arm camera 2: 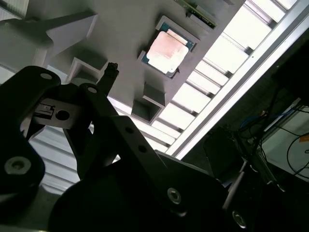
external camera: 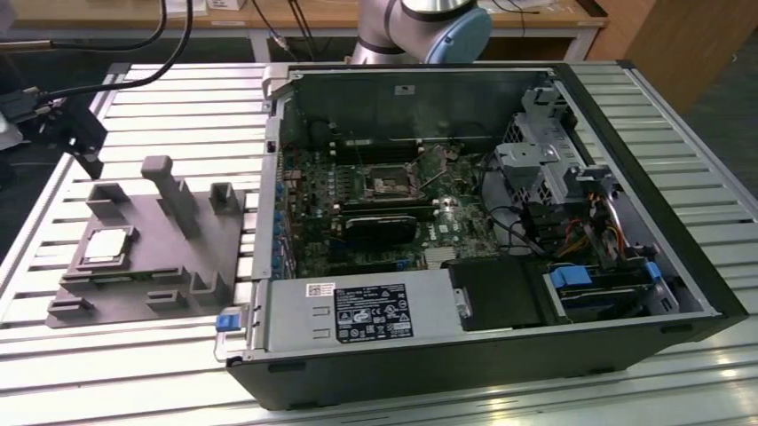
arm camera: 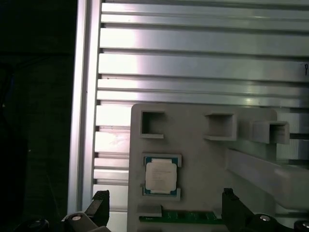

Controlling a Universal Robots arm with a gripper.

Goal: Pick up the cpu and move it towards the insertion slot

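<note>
The tool (external camera: 90,160) hangs above the slatted aluminium desk (external camera: 177,89) with nothing in it. In the first wrist view its two black fingers (arm camera: 99,207) stand wide apart, one at each side of the picture.

The cpu (external camera: 106,246), a small flat square chip, lies below the tool and clear of it. It rests flat in a shallow seat of the grey plastic fixture block (external camera: 142,266). In the first wrist view the cpu (arm camera: 161,175) sits in line with the gap between the fingers, touched by neither. Its top is a silvery-white metal lid with rounded corners and faint print too small to tell. A thin blue-green rim of board shows around the lid, and raised grey tabs of the fixture hold two opposite edges. In the second wrist view the cpu (arm camera 2: 166,52) catches the light and looks pale pink. It lies beyond one dark fingertip (arm camera 2: 112,67). In the exterior view its rim reads pale tan.

A green circuit strip (arm camera: 183,217) lies in the fixture just beside the cpu, nearer the tool.

The insertion slot (external camera: 388,185), a small dark square socket in a silver metal frame, is well apart from the tool. It is inside the open black computer case (external camera: 474,373), which lies on the desk beyond the fixture.
</note>
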